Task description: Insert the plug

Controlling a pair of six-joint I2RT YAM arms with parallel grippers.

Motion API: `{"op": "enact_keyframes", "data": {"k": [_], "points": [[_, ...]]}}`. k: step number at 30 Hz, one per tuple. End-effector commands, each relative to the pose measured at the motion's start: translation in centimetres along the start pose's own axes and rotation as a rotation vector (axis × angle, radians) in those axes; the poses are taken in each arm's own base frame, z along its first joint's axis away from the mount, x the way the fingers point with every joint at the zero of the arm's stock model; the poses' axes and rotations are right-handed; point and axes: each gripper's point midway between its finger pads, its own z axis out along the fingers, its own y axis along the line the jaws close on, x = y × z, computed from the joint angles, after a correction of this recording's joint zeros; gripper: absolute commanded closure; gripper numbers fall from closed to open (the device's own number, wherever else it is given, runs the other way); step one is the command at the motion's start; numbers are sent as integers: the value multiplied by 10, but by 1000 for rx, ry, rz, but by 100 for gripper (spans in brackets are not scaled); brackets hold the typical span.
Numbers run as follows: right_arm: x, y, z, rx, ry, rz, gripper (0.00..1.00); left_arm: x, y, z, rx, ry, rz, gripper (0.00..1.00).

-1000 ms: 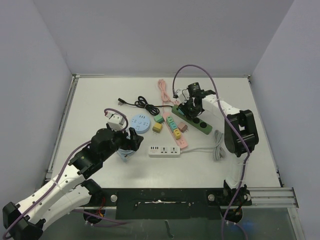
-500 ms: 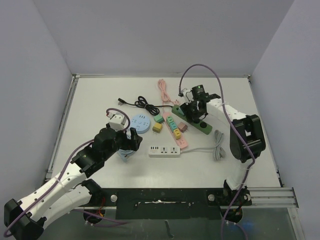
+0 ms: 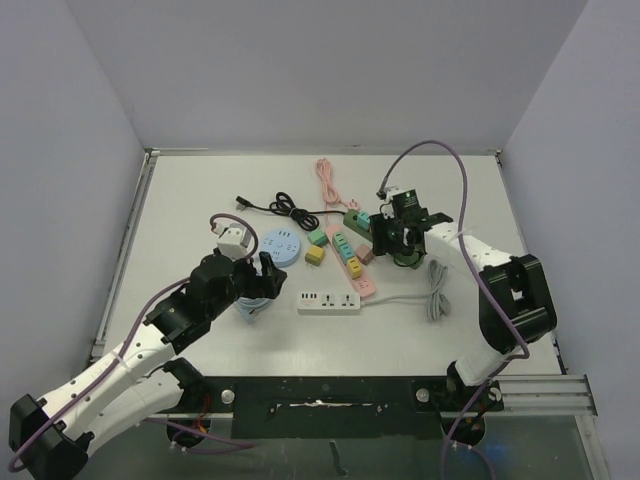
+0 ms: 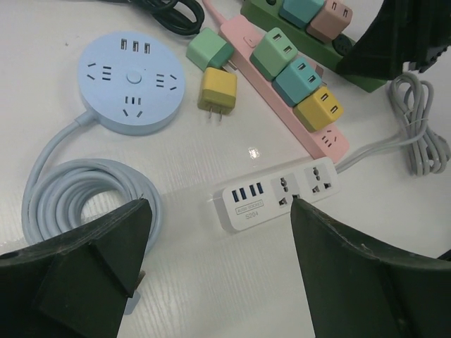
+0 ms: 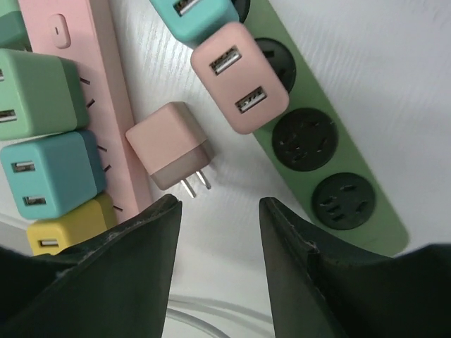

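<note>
Right wrist view: one pink plug sits seated in the green strip, next to a teal plug, and bare sockets show further along the strip. A loose plug lies just beside the green strip with its prongs out, so I judge that at least this one is left to insert. The right gripper hangs over the strip, jaws parted and holding nothing. The left gripper, spread wide and empty, is well apart from it. Room looks tight, because the pink strip hems the loose plug against the green strip. The strip's bare end has open table around it.
</note>
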Motion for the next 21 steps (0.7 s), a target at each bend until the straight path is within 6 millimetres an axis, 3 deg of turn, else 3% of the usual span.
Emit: {"op": "enact_keyframes", "data": {"k": [1,5,10,15,18,21], "points": [[-33,19,12,88,-175,228,51,-28,-21,3,71,-95,-100,22],[-45,22,24,139,-246,412,50,-25,-23,6,76,-78,-120,22],[-55,29,43,215,-236,403,50,-29,-24,7,70,-76,-119,22],[-43,20,56,331,-188,358,47,-30,-23,5,68,-83,-123,23],[-34,13,50,373,-158,334,49,-30,-22,5,68,-86,-120,23],[-19,2,32,450,-120,295,50,-31,-23,4,77,-92,-112,23]]}}
